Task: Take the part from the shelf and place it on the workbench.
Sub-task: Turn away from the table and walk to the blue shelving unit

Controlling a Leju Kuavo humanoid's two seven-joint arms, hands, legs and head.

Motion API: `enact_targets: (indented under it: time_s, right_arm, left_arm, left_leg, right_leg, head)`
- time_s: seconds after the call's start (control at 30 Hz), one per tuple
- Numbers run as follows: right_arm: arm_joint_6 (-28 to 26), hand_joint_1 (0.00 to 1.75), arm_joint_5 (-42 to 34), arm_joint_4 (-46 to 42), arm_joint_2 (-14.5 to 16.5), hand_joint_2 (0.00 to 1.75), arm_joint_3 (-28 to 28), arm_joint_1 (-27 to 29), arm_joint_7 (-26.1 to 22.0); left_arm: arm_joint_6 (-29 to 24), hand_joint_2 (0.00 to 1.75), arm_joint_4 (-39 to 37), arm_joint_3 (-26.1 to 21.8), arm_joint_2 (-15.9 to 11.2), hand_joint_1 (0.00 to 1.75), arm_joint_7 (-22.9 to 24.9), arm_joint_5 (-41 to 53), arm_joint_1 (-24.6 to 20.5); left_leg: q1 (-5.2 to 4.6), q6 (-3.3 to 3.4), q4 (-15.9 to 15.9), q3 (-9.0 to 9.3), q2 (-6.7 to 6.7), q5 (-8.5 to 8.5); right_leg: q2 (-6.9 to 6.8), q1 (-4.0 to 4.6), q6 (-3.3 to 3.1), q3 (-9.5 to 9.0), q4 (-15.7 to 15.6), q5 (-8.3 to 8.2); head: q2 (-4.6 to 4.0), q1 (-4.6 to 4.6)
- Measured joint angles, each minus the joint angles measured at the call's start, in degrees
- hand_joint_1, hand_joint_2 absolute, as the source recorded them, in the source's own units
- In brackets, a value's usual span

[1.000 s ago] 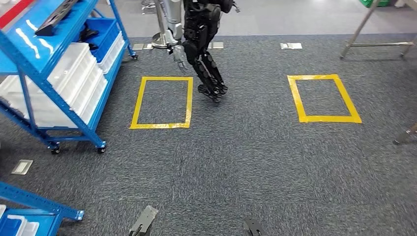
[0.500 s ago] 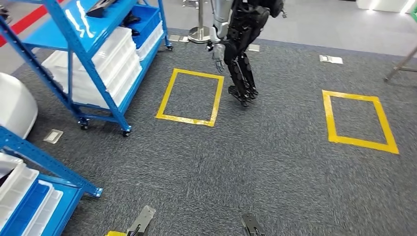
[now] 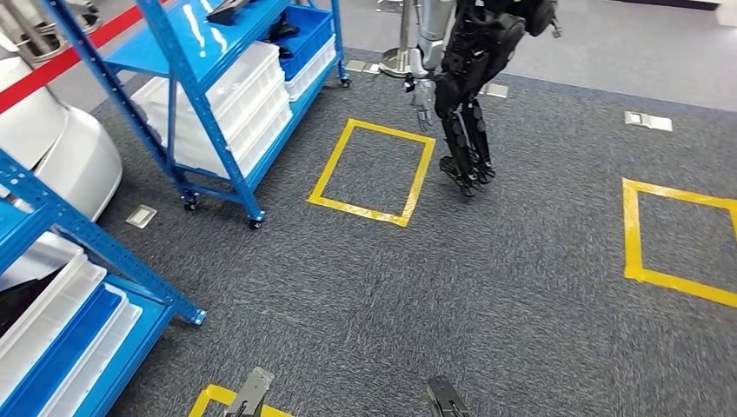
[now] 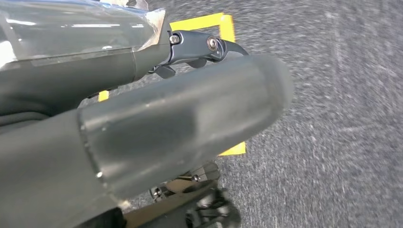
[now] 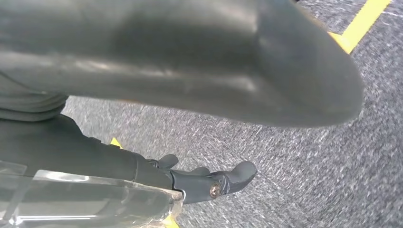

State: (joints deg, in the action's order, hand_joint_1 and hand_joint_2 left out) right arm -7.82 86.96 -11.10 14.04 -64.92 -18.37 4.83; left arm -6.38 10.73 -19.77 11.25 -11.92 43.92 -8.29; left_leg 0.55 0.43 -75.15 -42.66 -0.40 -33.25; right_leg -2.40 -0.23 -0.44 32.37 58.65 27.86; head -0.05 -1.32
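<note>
Grey carpet (image 3: 487,287) lies beyond our fingertips. Our left hand (image 4: 142,137) and right hand (image 5: 190,61) hold nothing, fingers loosely apart. We cannot tell the part's axis on the blue shelf (image 3: 187,52).

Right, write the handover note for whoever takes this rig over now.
Left hand: hangs low over the carpet, holding nothing.
Right hand: the same, fingers bare.
Part: not picked up. Dark things lie on top of the blue shelf ahead to the left; which one is the part, I cannot tell.
Done: nothing yet.
Left: go to the shelf, take the part, carry it to the workbench.
Note: another robot stands beyond the yellow square.
</note>
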Motion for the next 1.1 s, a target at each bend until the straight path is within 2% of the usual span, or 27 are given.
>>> enact_targets:
  time_s: [0.03, 0.07, 0.1, 0.13, 0.17, 0.2, 0.27, 0.3, 0.33, 0.4, 0.47, 0.5, 0.53, 0.57, 0.6, 0.63, 0.67, 0.7, 0.77, 0.8, 0.87, 0.9, 0.97, 1.0, 1.03, 1.07, 1.1]
  right_arm:
    - [0.0, 0.0, 0.0, 0.0, 0.0, 0.0, 0.0, 0.0, 0.0]
    - [-0.1, 0.0, 0.0, 0.0, 0.0, 0.0, 0.1, -0.1, 0.1]
    - [-0.1, 0.0, 0.1, 0.0, 0.1, 0.0, 0.2, -0.1, 0.1]
    - [-0.1, 0.0, 0.1, 0.0, 0.1, 0.0, 0.3, -0.2, 0.2]
    - [-0.1, 0.0, 0.2, 0.0, 0.1, 0.0, 0.4, -0.2, 0.2]
    - [-0.1, 0.0, 0.4, 0.0, 0.1, 0.0, 0.5, -0.3, 0.3]
    - [-0.2, 0.0, 0.9, 0.0, 0.3, 0.0, 0.8, -0.3, 0.0]
    - [-0.2, 0.0, 1.2, 0.0, 0.3, 0.0, 1.0, -0.4, -0.2]
    - [-0.4, 0.0, 1.5, 0.0, 0.4, 0.0, 1.3, -0.4, -0.5]
    - [-1.1, 0.0, 1.8, 0.0, 0.3, 0.0, 1.8, -0.3, -0.5]
    - [-1.7, 0.0, 2.0, 0.0, 0.1, 0.0, 2.1, 0.0, -0.1]
    - [-1.9, 0.0, 2.0, 0.0, 0.0, 0.0, 2.2, 0.1, 0.1]
    - [-2.1, 0.0, 2.0, 0.0, -0.1, 0.0, 2.3, 0.1, 0.2]
    - [-2.2, 0.0, 2.0, 0.0, -0.2, 0.0, 2.4, 0.1, 0.2]
    - [-2.3, 0.0, 2.0, 0.0, -0.2, 0.0, 2.5, 0.1, 0.2]
    - [-2.3, 0.0, 2.0, 0.1, -0.2, 0.0, 2.5, 0.1, 0.2]
    - [-2.3, 0.0, 2.0, 0.1, -0.2, 0.0, 2.6, 0.1, 0.2]
    - [-2.3, 0.0, 2.0, 0.1, -0.1, 0.0, 2.7, 0.1, 0.2]
    - [-2.4, 0.0, 2.0, 0.2, 0.0, 0.0, 2.8, 0.1, 0.3]
    - [-2.4, 0.0, 2.0, 0.2, 0.0, 0.0, 2.9, 0.0, 0.3]
    - [-2.4, 0.0, 2.1, 0.2, 0.2, 0.0, 3.0, -0.1, 0.3]
    - [-2.4, 0.0, 2.1, 0.2, 0.1, 0.0, 3.1, 0.0, 0.3]
    - [-2.4, 0.0, 2.1, 0.2, 0.1, 0.0, 3.2, 0.1, 0.3]
    - [-2.6, 0.0, 2.1, 0.2, 0.0, 0.0, 3.3, 0.2, 0.5]
    - [-3.1, 0.0, 2.2, 0.2, 0.1, 0.0, 3.3, 0.1, 1.3]
    - [-3.9, 0.0, 2.1, 0.2, 0.3, 0.0, 3.3, 0.0, 2.7]
    - [-4.6, 0.0, 2.0, 0.2, 0.4, 0.0, 3.5, 0.3, 3.8]
  left_arm:
    - [-0.2, 0.0, 0.0, 0.0, 0.0, 0.0, 0.0, 0.0, 0.1]
    - [-0.5, 0.0, 0.0, 0.0, 0.0, 0.0, -0.1, 0.0, 0.1]
    - [-0.8, 0.0, 0.0, -0.1, 0.0, 0.0, -0.1, -0.1, 0.2]
    - [-0.9, 0.0, 0.0, -0.1, 0.0, 0.0, -0.2, -0.1, 0.2]
    - [-1.0, 0.0, 0.0, -0.1, 0.0, 0.0, -0.3, -0.1, 0.2]
    - [-1.0, 0.0, 0.0, -0.1, 0.0, 0.0, -0.3, -0.2, 0.2]
    - [-1.1, 0.0, 0.0, -0.1, 0.0, 0.0, -0.4, -0.4, 0.4]
    - [-1.1, 0.0, 0.0, -0.2, 0.0, 0.0, -0.4, -0.5, 0.5]
    - [-1.2, 0.0, 0.0, -0.2, 0.1, 0.0, -0.5, -0.6, 0.6]
    - [-1.5, 0.0, 0.0, -0.3, 0.2, 0.0, -0.5, -0.7, 0.6]
    - [-1.8, 0.0, 0.0, -0.3, 0.3, 0.0, -0.5, -0.8, 0.8]
    - [-1.9, 0.0, 0.0, -0.4, 0.3, 0.0, -0.5, -0.8, 0.9]
    - [-2.0, 0.0, 0.0, -0.4, 0.3, 0.0, -0.5, -0.8, 1.0]
    - [-2.0, 0.0, 0.0, -0.4, 0.3, 0.0, -0.5, -0.8, 1.1]
    - [-2.0, 0.0, 0.0, -0.5, 0.3, 0.0, -0.5, -0.8, 1.2]
    - [-2.0, 0.0, 0.0, -0.5, 0.3, 0.0, -0.5, -0.8, 1.2]
    - [-2.0, 0.0, 0.0, -0.5, 0.3, 0.0, -0.5, -0.8, 1.2]
    - [-2.0, 0.0, 0.0, -0.5, 0.2, 0.0, -0.5, -0.8, 1.3]
    - [-2.0, 0.0, 0.0, -0.5, 0.2, 0.0, -0.5, -0.8, 1.5]
    - [-2.0, 0.0, 0.0, -0.5, 0.1, 0.0, -0.4, -0.8, 1.6]
    - [-2.0, 0.0, 0.0, -0.5, 0.1, 0.0, -0.4, -0.8, 1.6]
    - [-2.0, 0.0, 0.0, -0.5, 0.1, 0.0, -0.4, -0.8, 1.5]
    - [-2.0, 0.0, 0.0, -0.5, 0.1, 0.0, -0.4, -0.8, 1.5]
    - [-2.0, 0.0, 0.0, -0.5, 0.1, 0.0, -0.4, -0.8, 1.6]
    - [-2.1, 0.0, 0.0, -0.5, 0.1, 0.0, -0.4, -0.9, 1.6]
    - [-2.4, 0.0, 0.0, -0.6, 0.0, 0.0, -0.4, -1.3, 1.7]
    - [-2.8, 0.0, 0.0, -0.9, -0.2, 0.0, -0.8, -2.1, 1.7]
  left_leg:
    - [-0.07, 0.28, 2.0, 1.05, 0.23, 1.47]
    - [-0.26, 0.75, 5.8, 3.08, 0.88, 3.47]
    - [-0.68, 1.36, 9.9, 5.32, 2.44, 4.98]
    - [-1.14, 1.87, 13.3, 7.08, 3.77, 6.0]
    - [-1.57, 2.29, 15.3, 8.08, 4.74, 6.4]
    - [-1.91, 2.53, 16.0, 8.31, 5.14, 6.27]
    - [-1.79, 2.75, 16.6, 8.38, 3.72, 6.72]
    - [-1.55, 2.89, 17.1, 8.62, 3.05, 7.04]
    - [-1.26, 3.07, 17.6, 8.88, 2.34, 7.42]
    - [-0.9, 3.29, 18.0, 9.16, 0.84, 7.81]
    - [-0.77, 3.31, 18.0, 9.14, -0.92, 7.86]
    - [-0.7, 3.24, 18.0, 9.16, -1.82, 7.87]
    - [-0.57, 3.09, 17.8, 9.18, -2.68, 7.83]
    - [-0.38, 2.82, 17.6, 9.19, -3.5, 7.71]
    - [-0.2, 2.45, 17.3, 9.11, -4.22, 7.52]
    - [-0.14, 2.02, 16.8, 8.93, -4.91, 7.28]
    - [-0.14, 1.61, 16.5, 8.68, -5.43, 7.14]
    - [-0.19, 1.27, 16.4, 8.41, -5.86, 7.11]
    - [-0.07, 0.82, 16.4, 7.99, -6.56, 7.24]
    - [0.0, 0.63, 16.0, 7.75, -6.06, 6.96]
    - [0.06, 0.21, 12.4, 6.03, -3.41, 4.74]
    - [0.02, 0.03, 8.9, 4.34, -1.71, 2.91]
    - [0.07, -0.13, 1.6, 0.63, -0.23, -0.06]
    - [0.06, -0.05, -0.1, -0.28, -0.03, -0.24]
    - [0.02, 0.16, 0.5, -0.01, 0.1, 0.7]
    - [-0.09, 0.51, 3.2, 1.4, 0.42, 2.41]
    - [-0.35, 1.04, 7.4, 3.67, 1.49, 4.33]
  right_leg:
    - [-0.67, 0.16, -0.11, -0.11, 0.0, 0.09]
    - [-1.3, 0.3, -0.24, -0.28, 0.0, 0.2]
    - [-1.88, 0.45, -0.31, -0.44, 0.0, 0.31]
    - [-2.39, 0.62, -0.3, -0.55, 0.0, 0.44]
    - [-2.88, 0.73, -0.23, -0.61, 0.0, 0.54]
    - [-3.38, 0.8, -0.1, -0.64, -0.1, 0.62]
    - [-4.11, 0.89, 0.28, -0.64, 0.0, 0.84]
    - [-3.42, 0.89, 0.47, -0.51, 0.5, 1.23]
    - [-2.1, 0.84, 0.57, 0.08, 2.0, 2.06]
    - [1.01, 0.46, 0.52, 2.79, 8.1, 4.79]
    - [1.99, 0.06, 0.85, 6.06, 14.6, 6.92]
    - [2.08, -0.16, 1.31, 6.69, 15.6, 6.86]
    - [2.19, -0.44, 1.98, 6.13, 13.9, 5.73]
    - [2.56, -0.8, 2.75, 4.62, 10.3, 3.93]
    - [3.56, -1.2, 3.42, 2.89, 6.4, 2.33]
    - [4.58, -1.47, 3.67, 1.37, 3.1, 1.06]
    - [5.42, -1.59, 3.58, 0.47, 1.2, 0.44]
    - [5.89, -1.51, 3.19, 0.22, 0.7, 0.37]
    - [5.18, -1.4, 2.34, 0.28, 0.7, 0.16]
    - [4.71, -1.43, 2.01, 0.27, 0.7, 0.1]
    - [3.54, -1.44, 1.29, 0.17, 0.5, 0.1]
    - [2.85, -1.2, 1.01, 0.12, 0.5, 0.18]
    - [1.31, -0.74, 0.64, 0.12, 0.5, 0.36]
    - [0.55, -0.56, 0.51, 0.1, 0.5, 0.45]
    - [-0.13, -0.4, 0.4, 0.03, 0.5, 0.54]
    - [-0.72, -0.26, 0.29, -0.1, 0.5, 0.64]
    - [-1.27, -0.15, 0.16, -0.31, 0.5, 0.75]
  head:
    - [0.01, 0.01]
    - [0.0, 0.01]
    - [0.01, 0.04]
    - [0.0, 0.08]
    - [0.0, 0.04]
    - [0.0, 0.04]
    - [-0.01, -0.05]
    - [-0.01, 0.0]
    - [0.0, 0.02]
    - [0.0, 0.19]
    - [0.01, 0.28]
    - [0.0, 0.27]
    - [0.01, 0.26]
    - [0.0, 0.26]
    - [0.0, 0.33]
    - [0.0, 0.5]
    - [0.0, 0.64]
    - [0.0, 0.74]
    - [0.01, 0.7]
    - [0.01, 0.66]
    - [0.0, 0.32]
    - [-0.01, 0.15]
    - [-0.01, 0.01]
    - [-0.01, 0.0]
    - [-0.01, -0.01]
    - [-0.01, -0.01]
    - [0.0, -0.01]
